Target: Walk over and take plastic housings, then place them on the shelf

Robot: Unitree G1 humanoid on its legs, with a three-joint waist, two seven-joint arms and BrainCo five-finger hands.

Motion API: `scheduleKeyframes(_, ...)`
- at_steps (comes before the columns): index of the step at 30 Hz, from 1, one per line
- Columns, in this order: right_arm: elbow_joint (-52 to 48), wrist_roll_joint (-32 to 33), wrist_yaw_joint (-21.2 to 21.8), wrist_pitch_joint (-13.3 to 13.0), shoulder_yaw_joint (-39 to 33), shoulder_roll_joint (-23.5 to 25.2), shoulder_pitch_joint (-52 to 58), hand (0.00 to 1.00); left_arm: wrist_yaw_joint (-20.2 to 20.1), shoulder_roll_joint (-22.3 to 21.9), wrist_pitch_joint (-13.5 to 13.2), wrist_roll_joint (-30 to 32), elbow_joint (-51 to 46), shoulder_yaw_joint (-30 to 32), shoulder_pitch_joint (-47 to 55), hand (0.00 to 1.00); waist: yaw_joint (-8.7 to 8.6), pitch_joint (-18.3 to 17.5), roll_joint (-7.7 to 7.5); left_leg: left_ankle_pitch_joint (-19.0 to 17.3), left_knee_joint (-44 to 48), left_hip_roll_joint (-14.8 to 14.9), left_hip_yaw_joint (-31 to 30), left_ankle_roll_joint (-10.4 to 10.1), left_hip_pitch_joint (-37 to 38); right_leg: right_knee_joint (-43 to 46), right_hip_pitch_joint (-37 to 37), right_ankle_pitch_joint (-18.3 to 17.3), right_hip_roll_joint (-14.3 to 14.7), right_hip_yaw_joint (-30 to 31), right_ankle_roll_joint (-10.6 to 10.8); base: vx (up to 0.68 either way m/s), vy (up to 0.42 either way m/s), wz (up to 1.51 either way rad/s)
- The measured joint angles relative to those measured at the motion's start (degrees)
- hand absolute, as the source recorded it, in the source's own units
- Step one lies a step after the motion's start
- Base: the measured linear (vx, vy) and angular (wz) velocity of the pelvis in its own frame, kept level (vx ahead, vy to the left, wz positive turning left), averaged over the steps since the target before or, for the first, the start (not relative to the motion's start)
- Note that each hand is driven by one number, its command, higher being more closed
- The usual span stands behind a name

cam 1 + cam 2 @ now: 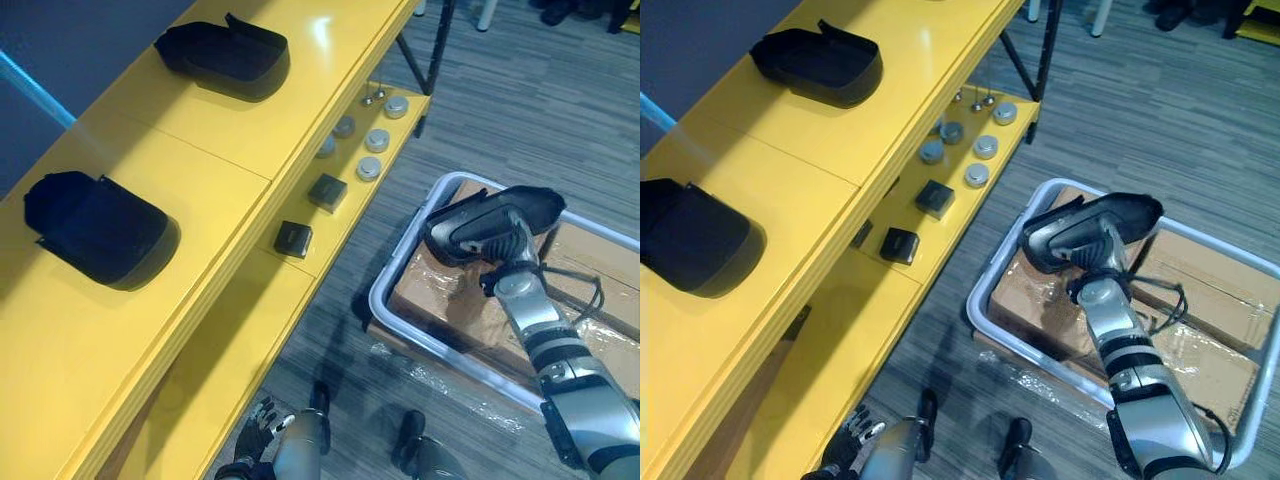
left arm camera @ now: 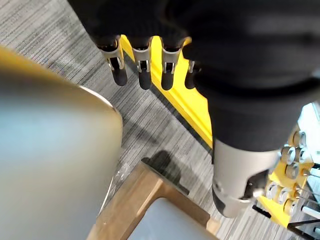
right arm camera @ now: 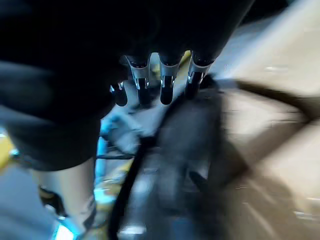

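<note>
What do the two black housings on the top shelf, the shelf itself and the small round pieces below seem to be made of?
The black housings look like moulded plastic, matte, with only dull highlights. The shelf seems painted metal or laminate: glossy yellow, with lamp glare. The round pieces are probably metal, given their silver-grey sheen.

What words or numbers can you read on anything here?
None can be read. The black housings on the yellow shelf, the small black boxes, the round metal parts and the cardboard boxes show no writing I can make out.
</note>
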Motion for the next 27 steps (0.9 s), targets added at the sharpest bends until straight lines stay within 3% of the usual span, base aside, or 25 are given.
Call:
scheduleKeyframes(2,-0.04,-0.1,-0.54,-0.96,0.86,-0.51,-2.47,0.0,-0.24,-0.01,-0.58,-0.1,0.0,-0.14,-0.01,0.0,0.21,0.0,0.2,0.12,0.04,-0.14,-0.44,0.02,-0.66,0.1,-0.38,-0.01,-0.16,-0.43,-0.01,0.02,-0.016,0.11)
scheduleKeyframes(7,0.51,0.16,0.2,-0.09,3.43,-0.85,-3.88,0.0,-0.8,-0.23,-0.84,-1.08,0.33,-0.66,-0.73,0.0,1.57,0.17,0.6,0.12,0.14,-0.47,-0.66,0.04,-0.86,0.64,-0.51,-0.2,-0.74,-1.2,-0.01,0.02,-0.007,0.05)
scheduleKeyframes(11,5.43,2.6,4.18,4.58,4.98,-0.85,-4.43,0.0,-1.15,-0.41,-0.95,-1.82,1.67,-2.29,-2.25,0.0,2.83,0.26,1.74,0.12,0.4,-0.62,-1.03,0.04,-1.31,1.03,-0.73,-0.54,-0.91,-1.53,-0.23,0.0,-0.009,0.03)
scheduleKeyframes(18,9.46,4.24,12.34,13.15,4.98,-0.93,-5.26,0.0,-1.17,-0.68,-1.0,-3.06,2.02,-2.39,-2.34,0.0,2.78,0.32,2.4,0.12,1.3,-0.65,-1.46,0.03,-2.24,2.93,-1.75,-1.44,-1.29,-1.68,-0.45,0.0,-0.022,0.04)
scheduleKeyframes(25,9.14,2.02,19.85,13.66,5.01,-2.84,-4.81,0.0,-1.16,-0.69,-0.98,-3.88,2.39,-2.34,-2.3,0.0,2.43,0.31,2.42,0.1,1.51,-0.46,-1.09,0.02,-1.5,3.05,-1.25,-1.45,-1.21,-1.29,-0.44,-0.01,-0.002,-0.02)
scheduleKeyframes(27,5.16,0.68,22.91,13.25,4.91,-3.09,-1.84,0.0,-1.13,-0.68,-0.83,-3.88,2.26,-1.84,-1.77,0.0,1.78,0.34,2.26,-0.04,1.48,-0.3,-0.98,-0.08,-0.68,2.72,-0.35,-1.45,-0.99,-1.22,-0.44,0.0,-0.013,-0.04)
